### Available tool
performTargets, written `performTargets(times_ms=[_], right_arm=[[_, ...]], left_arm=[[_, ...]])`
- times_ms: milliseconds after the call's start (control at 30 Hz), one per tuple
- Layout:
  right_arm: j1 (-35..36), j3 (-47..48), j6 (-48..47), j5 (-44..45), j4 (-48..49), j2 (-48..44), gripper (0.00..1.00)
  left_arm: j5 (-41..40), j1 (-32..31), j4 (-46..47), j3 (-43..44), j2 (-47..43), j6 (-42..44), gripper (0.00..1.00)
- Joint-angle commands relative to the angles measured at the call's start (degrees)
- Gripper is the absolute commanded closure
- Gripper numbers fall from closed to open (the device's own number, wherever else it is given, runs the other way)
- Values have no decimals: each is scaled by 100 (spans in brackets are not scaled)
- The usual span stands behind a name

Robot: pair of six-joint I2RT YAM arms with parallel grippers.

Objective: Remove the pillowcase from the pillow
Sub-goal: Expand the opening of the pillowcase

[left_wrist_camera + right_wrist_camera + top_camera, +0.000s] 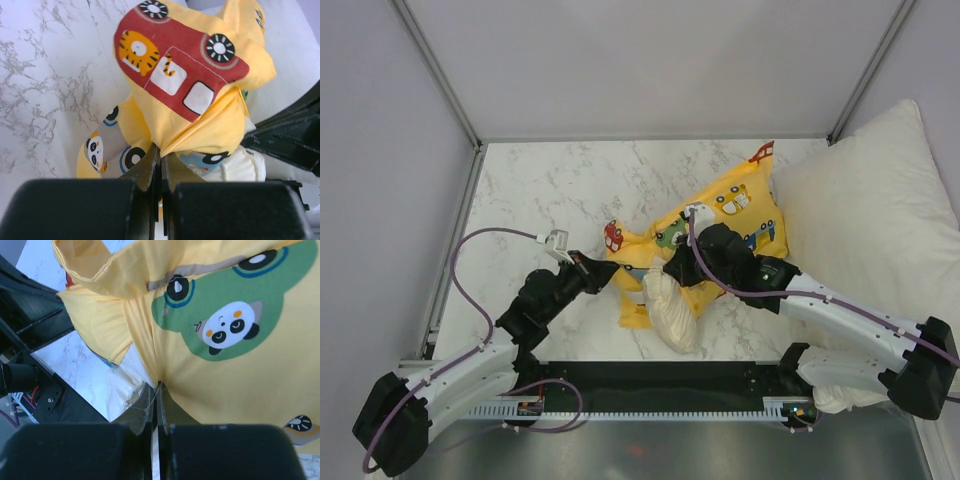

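Note:
The yellow pillowcase (725,220) with cartoon vehicles lies crumpled mid-table. The cream pillow (672,315) sticks out of its near end toward the table's front edge. My left gripper (603,275) is shut on a fold of the pillowcase (200,90) at its left side; a bit of pillow (235,167) shows below that fold. My right gripper (672,268) is shut on the pillowcase (225,365) near its middle, with the pillow (125,380) just left of its fingers. The two grippers are close together.
A large white pillow (875,220) lies at the right, touching the pillowcase's far right edge. The marble table (540,190) is ringed by grey walls with metal posts. A black rail (660,380) runs along the near edge between the arm bases.

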Motion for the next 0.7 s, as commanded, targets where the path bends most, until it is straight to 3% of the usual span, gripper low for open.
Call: performTargets(times_ms=[0, 233, 667], right_arm=[[183, -196, -302, 245, -1439, 122, 100], [834, -600, -214, 34, -1220, 640, 100], [2152, -1356, 620, -239, 107, 1572, 100]], left_arm=[[-664, 736, 188, 553, 180, -133, 98], [319, 1255, 337, 1300, 787, -361, 98], [1138, 1993, 918, 2144, 1790, -1232, 98]])
